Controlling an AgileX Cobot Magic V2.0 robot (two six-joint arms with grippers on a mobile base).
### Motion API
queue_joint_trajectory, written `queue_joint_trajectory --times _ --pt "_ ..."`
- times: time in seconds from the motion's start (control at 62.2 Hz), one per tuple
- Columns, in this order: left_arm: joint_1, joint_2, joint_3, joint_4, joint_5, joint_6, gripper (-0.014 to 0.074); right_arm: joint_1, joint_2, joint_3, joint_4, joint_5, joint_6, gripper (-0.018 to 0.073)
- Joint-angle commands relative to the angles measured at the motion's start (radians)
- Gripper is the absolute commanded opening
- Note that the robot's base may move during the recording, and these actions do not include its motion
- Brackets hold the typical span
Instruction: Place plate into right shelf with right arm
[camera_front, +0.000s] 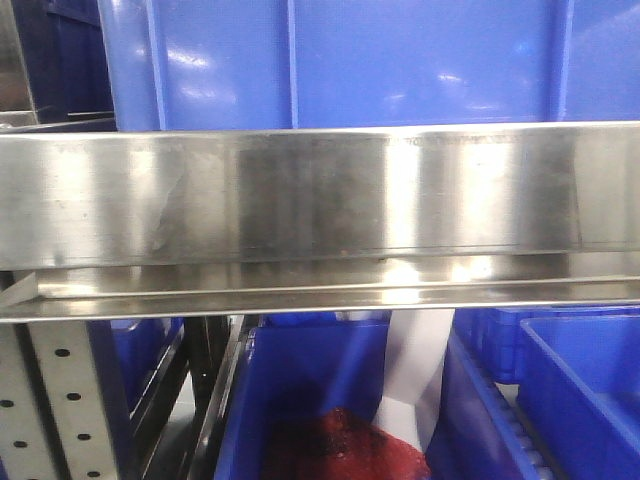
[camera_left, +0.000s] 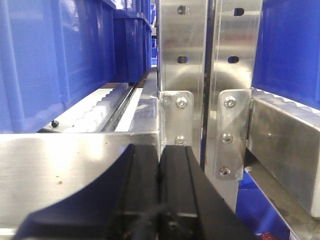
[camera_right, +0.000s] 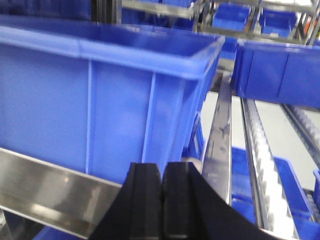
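Both claws, left (camera_left: 159, 185) and right (camera_right: 162, 200), are sitting closed, empty; plate unseen, likely rigid, slippery, rim-graspable.

**Two black grippers showing at the bottom of the wrist views**

The left gripper (camera_left: 159, 190) is looking black and dull. Its two fingers (camera_left: 142, 185) are showing as long flat bars with straight edges and a thin line between them. A dark curved part is spreading out wide below them.

The right gripper (camera_right: 161, 205) is looking the same: black, with two blocky fingers (camera_right: 145, 200) that have rounded tops, and a wide dark base flaring out under them.
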Motion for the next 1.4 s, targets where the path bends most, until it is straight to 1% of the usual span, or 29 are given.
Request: queue_joint_trajectory --times 0.0,0.241,0.337,0.418,0.498,0.594,0.643,0.707,0.819,1.108,1.173,1.382 --pt "0.001 -0.011 0.008 -0.002 -0.09 -0.002 -0.0047 0.0 0.012 -0.027 -0.02 -0.077 -0.005 0.0055" --pt "0.001 -0.011 0.008 -0.002 -0.09 -0.002 -0.0047 -0.002 0.012 -0.026 -0.014 -0.086 -0.005 0.0055" --pt "0.001 -0.011 0.008 -0.002 -0.09 -0.002 -0.0047 -0.03 0.012 -0.016 0.0 -0.089 -0.013 0.0055" --pt "0.001 -0.011 0.008 -0.002 -0.09 -0.002 -0.0047 -0.087 0.012 0.015 0.051 -0.113 -0.047 0.0055" --pt "0.001 -0.011 0.008 -0.002 -0.09 -0.002 -0.0047 -0.164 0.012 0.066 0.135 -0.163 -0.124 0.0055" --pt "0.001 -0.011 0.008 -0.002 -0.09 -0.002 -0.0047 -0.27 0.007 0.147 0.247 -0.26 -0.206 0.0055" --pt "0.001 -0.011 0.008 -0.002 -0.09 -0.002 -0.0047 -0.304 0.003 0.186 0.286 -0.305 -0.228 0.0055" --pt "0.001 -0.011 0.008 -0.002 -0.09 -0.002 -0.0047 -0.363 -0.017 0.245 0.317 -0.366 -0.235 0.0055" --pt "0.001 -0.011 0.008 -0.002 -0.09 -0.002 -0.0047 -0.417 -0.07 0.343 0.32 -0.446 -0.235 0.0055" --pt "0.001 -0.011 0.008 -0.002 -0.09 -0.002 -0.0047 -0.421 -0.198 0.562 0.32 -0.591 -0.235 0.0055" --pt "0.001 -0.011 0.008 -0.002 -0.09 -0.002 -0.0047 -0.421 -0.193 0.559 0.318 -0.551 -0.234 0.0055" --pt "0.001 -0.011 0.008 -0.002 -0.09 -0.002 -0.0047 -0.421 -0.195 0.559 0.316 -0.551 -0.234 0.0055"
